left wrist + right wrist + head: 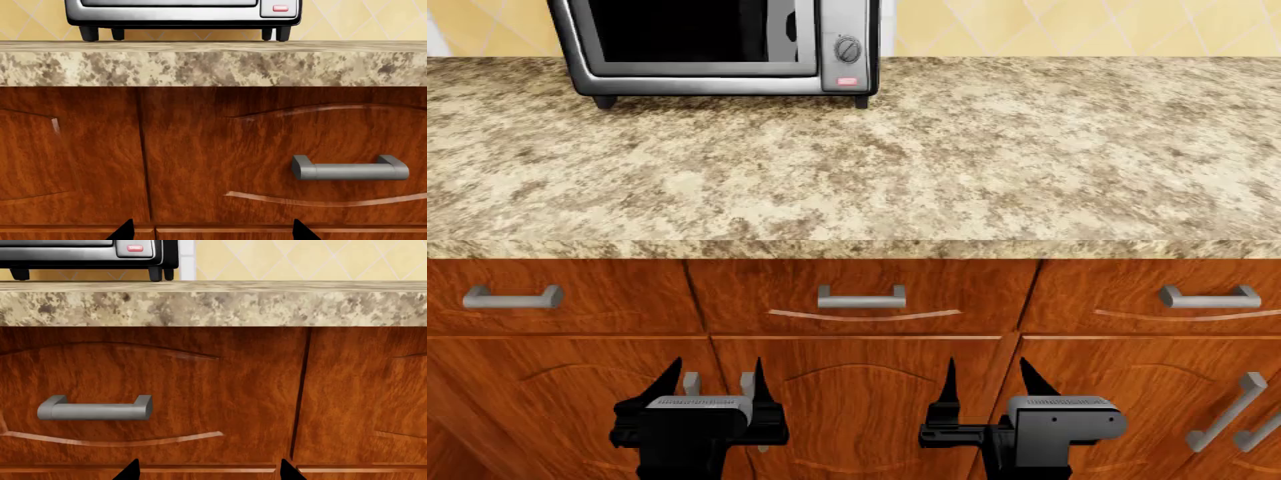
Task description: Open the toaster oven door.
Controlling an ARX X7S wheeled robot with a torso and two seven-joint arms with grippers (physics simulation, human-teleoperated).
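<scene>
The silver toaster oven point(723, 45) stands at the back left of the granite counter, on short black feet. Its door point(687, 35) with the dark glass window is shut; one dial and the red button point(846, 82) show at its right, and the handle is out of view. Its underside also shows in the left wrist view point(183, 12) and the right wrist view point(87, 252). My left gripper point(711, 385) and right gripper point(985, 385) are both open and empty. They hang low in front of the wooden cabinets, well below the counter top.
The granite counter point(961, 160) has a front edge overhanging brown drawers with metal bar handles point(861, 298). Cabinet doors below carry more handles point(1228, 410). A yellow tiled wall point(1068, 25) runs behind the counter.
</scene>
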